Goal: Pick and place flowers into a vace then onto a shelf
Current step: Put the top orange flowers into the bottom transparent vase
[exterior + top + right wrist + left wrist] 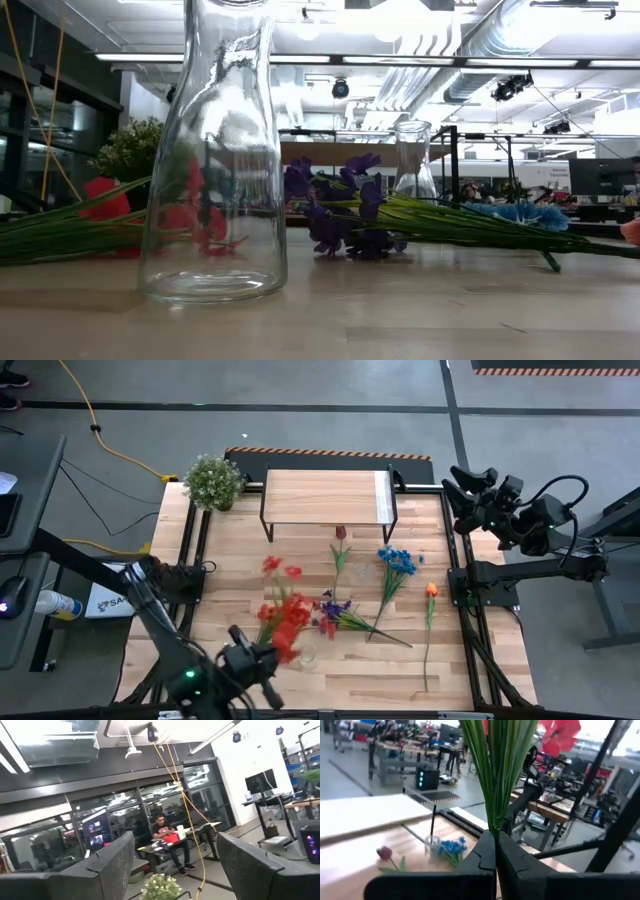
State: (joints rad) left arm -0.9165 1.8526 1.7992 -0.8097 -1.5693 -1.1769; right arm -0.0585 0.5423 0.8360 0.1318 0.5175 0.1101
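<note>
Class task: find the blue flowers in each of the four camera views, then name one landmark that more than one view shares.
High view: blue flowers right of centre, in front of the shelf.
Low view: blue flowers at right, behind green stems.
Left wrist view: blue flowers low, left of centre, beside the left gripper.
Right wrist view: not in it.
Shared landmark: the potted plant.

Wood-plank table (240,680) carries the shelf (325,495), potted plant (213,481); flowers (392,565) lie scattered.

— Where's the shelf (325,495)?
— At the table's (480,690) far edge, potted plant (213,481) to its left.
— And the flowers (385,582)?
— I hold a red bunch in my left gripper; I see the others lying on the table before the shelf, vase (215,150) nearest me.
</note>
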